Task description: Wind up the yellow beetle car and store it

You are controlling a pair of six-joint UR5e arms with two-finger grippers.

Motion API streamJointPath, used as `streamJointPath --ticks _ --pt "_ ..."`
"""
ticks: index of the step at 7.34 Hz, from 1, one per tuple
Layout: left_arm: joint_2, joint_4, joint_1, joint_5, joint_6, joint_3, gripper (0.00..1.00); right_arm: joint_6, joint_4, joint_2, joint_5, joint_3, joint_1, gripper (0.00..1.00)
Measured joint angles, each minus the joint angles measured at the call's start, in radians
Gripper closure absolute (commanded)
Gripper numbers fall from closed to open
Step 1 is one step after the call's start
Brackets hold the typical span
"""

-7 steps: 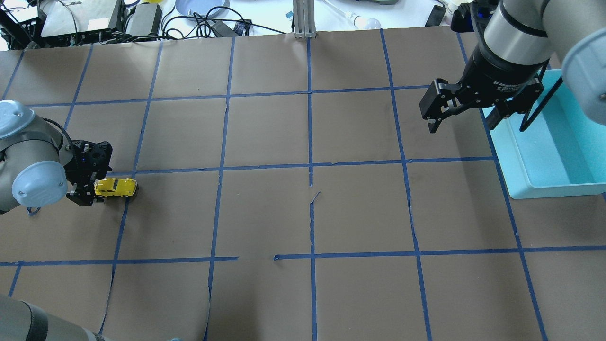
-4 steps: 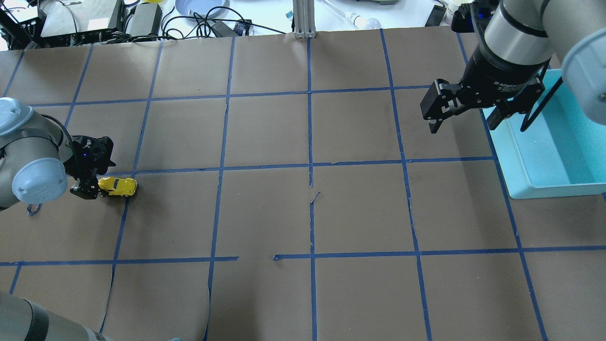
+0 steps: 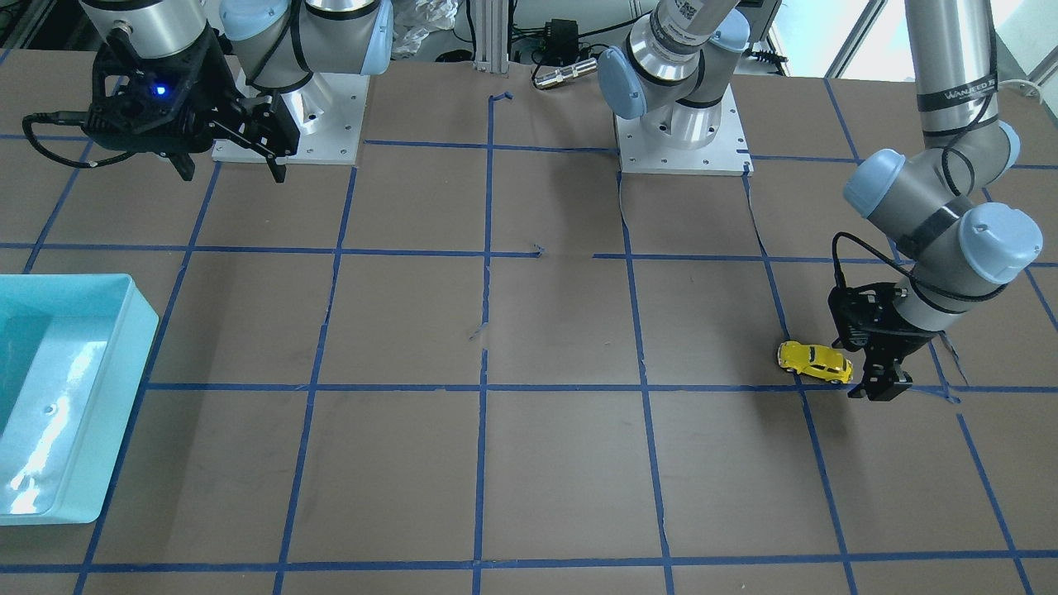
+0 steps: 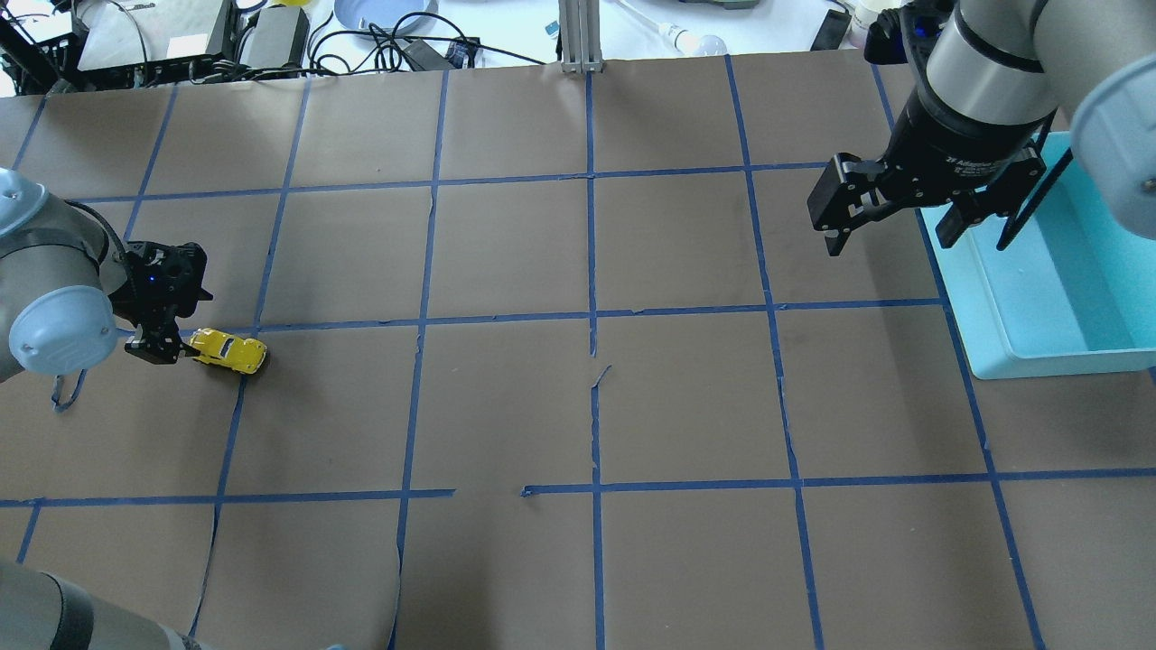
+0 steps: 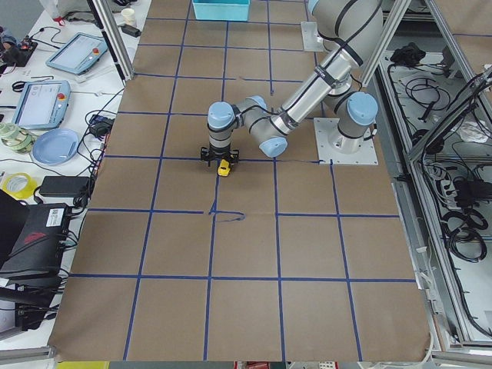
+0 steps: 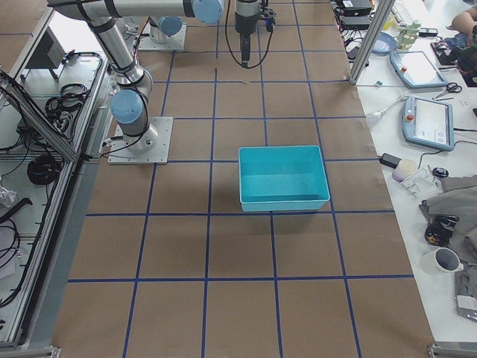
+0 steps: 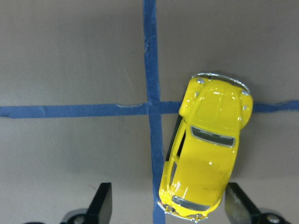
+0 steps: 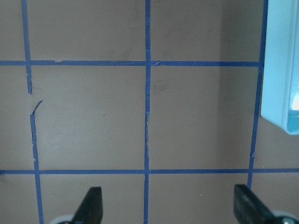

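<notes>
Where the car sits: the yellow beetle car [image 4: 230,351] stands on its wheels on the brown paper-covered bench [image 4: 506,406], at the robot's left end, right by a crossing of blue tape lines [image 7: 152,108].
How the car lies: in the left wrist view it is at a slight slant to the tape, roof up. Its nose points away from the camera and its tail points toward the fingers.
Left gripper [image 4: 161,348]: low over the bench, directly behind the car's tail. Its fingers [image 7: 103,203] are spread apart and released. The tail end sits between them, close against one finger and well clear of the other. Whether the near finger touches the car cannot be told.
Right gripper [image 4: 890,236]: raised above the bench on the robot's right side, fingers spread wide and holding nothing.
Teal bin [image 4: 1002,357]: on the bench at the robot's right end, just beside the right gripper and well apart from the car.
</notes>
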Motion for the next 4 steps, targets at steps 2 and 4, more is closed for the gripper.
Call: streamJointPath --ticks 2,4 --pt "0.040 -0.093 0.017 0.008 -0.010 -0.012 0.09 0.000 0.000 0.000 0.000 0.000 0.000 0.00" --pt "0.064 -0.158 0.029 0.013 -0.049 -0.012 0.07 0.000 0.000 0.000 -0.001 0.000 0.000 0.00"
